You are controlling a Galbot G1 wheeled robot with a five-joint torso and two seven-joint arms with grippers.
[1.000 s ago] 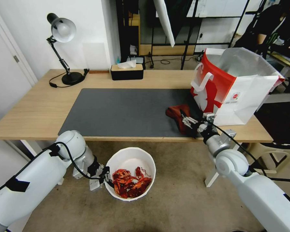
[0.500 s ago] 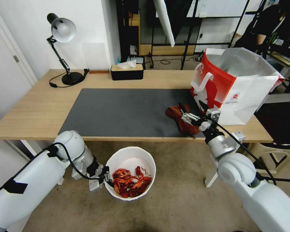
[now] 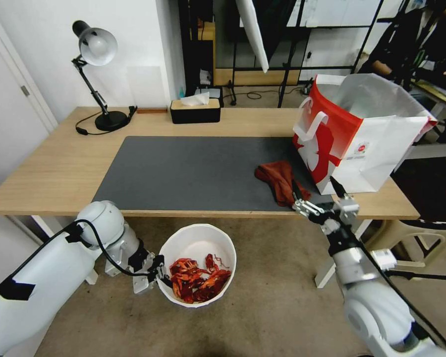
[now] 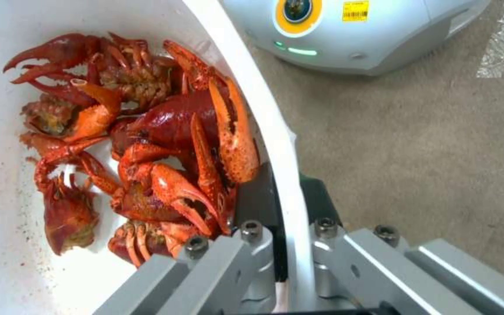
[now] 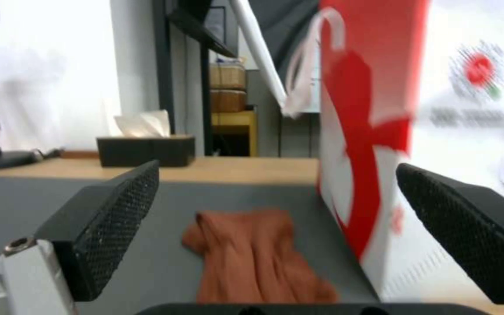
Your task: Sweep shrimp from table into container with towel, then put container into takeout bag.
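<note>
A long wooden table [image 3: 49,168] with a dark grey mat [image 3: 193,171] stood against a white wall, a lamp [image 3: 95,47] and a black tissue box [image 3: 195,110] along its far side. At the right end of the mat stood the bag [image 3: 366,134], red and white, upright and open at the top. The towel [image 3: 278,179] lay crumpled on the mat just beside the bag's near corner, with nothing gripping it.

The right gripper [image 3: 316,196] hung at the table's front edge, just off the towel, its two black fingers spread wide and holding nothing. In the right wrist view the towel [image 5: 252,258] showed between the two fingers [image 5: 109,223], farther off on the mat, with the bag [image 5: 374,144] rising beside it.

Below the table's front edge, over the brown floor, the left gripper [image 3: 157,271] held the container [image 3: 198,238] by its rim. The left wrist view showed the jaws clenched on the white wall [image 4: 275,131], one inside and one outside. The shrimp [image 3: 198,283] lay heaped in the container, piled toward the gripped side [image 4: 141,144].
</note>
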